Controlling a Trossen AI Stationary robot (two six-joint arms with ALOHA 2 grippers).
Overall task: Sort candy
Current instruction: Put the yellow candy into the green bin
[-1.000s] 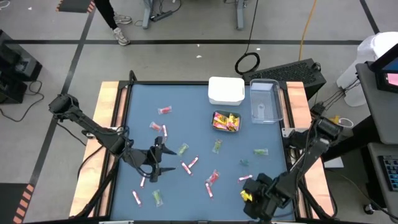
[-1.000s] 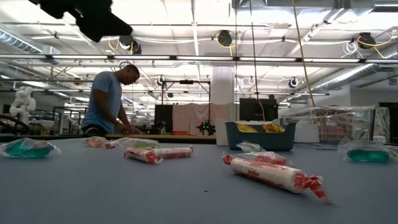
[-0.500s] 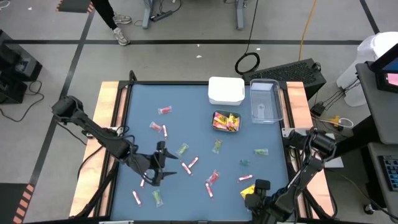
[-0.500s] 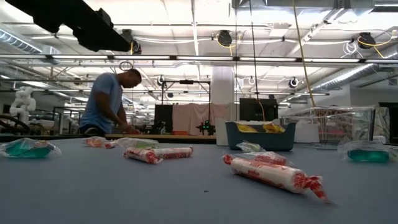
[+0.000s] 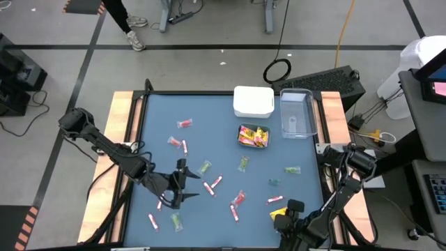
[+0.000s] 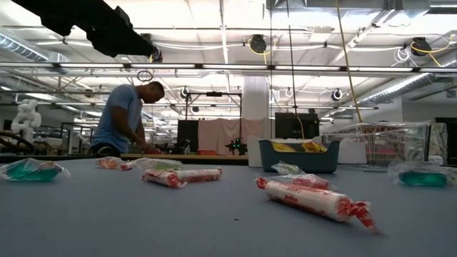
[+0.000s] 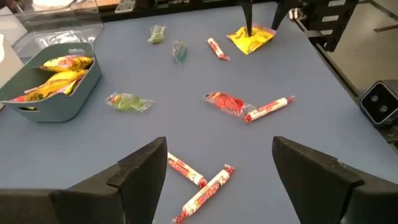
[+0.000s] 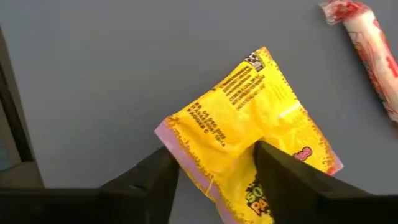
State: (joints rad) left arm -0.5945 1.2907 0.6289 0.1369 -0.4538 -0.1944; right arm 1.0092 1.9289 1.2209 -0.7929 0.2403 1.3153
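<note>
Robotics lab: ceiling trusses (image 6: 285, 68), a person (image 6: 125, 118) at a far workbench.
</note>
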